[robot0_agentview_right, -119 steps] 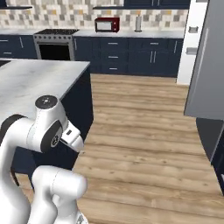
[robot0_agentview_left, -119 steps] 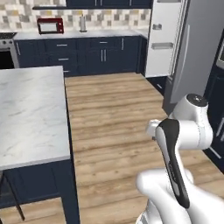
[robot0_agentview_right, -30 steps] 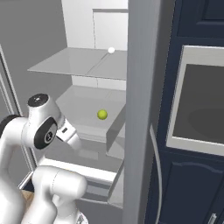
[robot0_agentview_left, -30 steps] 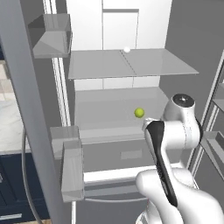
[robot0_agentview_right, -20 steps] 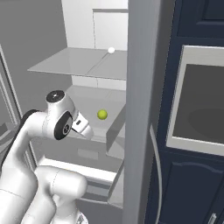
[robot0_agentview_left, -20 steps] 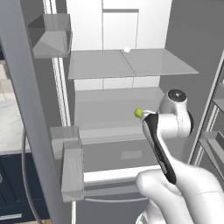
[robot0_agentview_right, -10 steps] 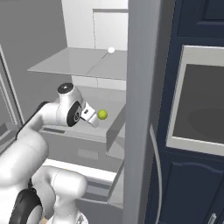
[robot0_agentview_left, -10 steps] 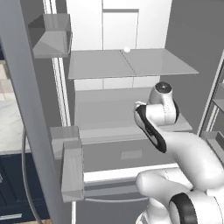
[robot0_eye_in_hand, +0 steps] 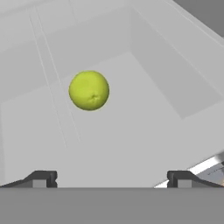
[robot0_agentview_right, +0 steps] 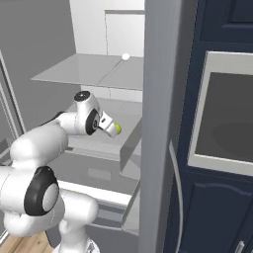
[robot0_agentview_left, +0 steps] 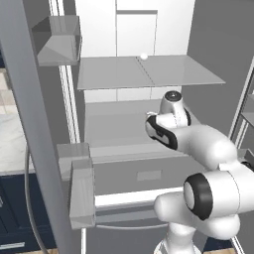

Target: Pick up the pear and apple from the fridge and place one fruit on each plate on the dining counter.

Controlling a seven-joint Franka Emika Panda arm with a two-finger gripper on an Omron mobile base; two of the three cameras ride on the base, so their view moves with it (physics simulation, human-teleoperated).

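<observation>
Your gripper [robot0_eye_in_hand: 109, 178] has its fingers spread wide apart, gripping nothing and touching nothing. Just ahead of the tips, clear of both, the pear [robot0_eye_in_hand: 89, 90] sits on the pale shelf [robot0_eye_in_hand: 131, 127] inside the fridge [robot0_agentview_left: 119, 30], below the glass shelf [robot0_agentview_left: 144, 72].

The white arm bends up from its base and reaches forward and a little down. The gripper [robot0_eye_in_hand: 109, 178] is at the end of it, and its 2 dark fingertips [robot0_eye_in_hand: 40, 178] stand wide apart, with nothing between them. The wrist points away from the base.
</observation>
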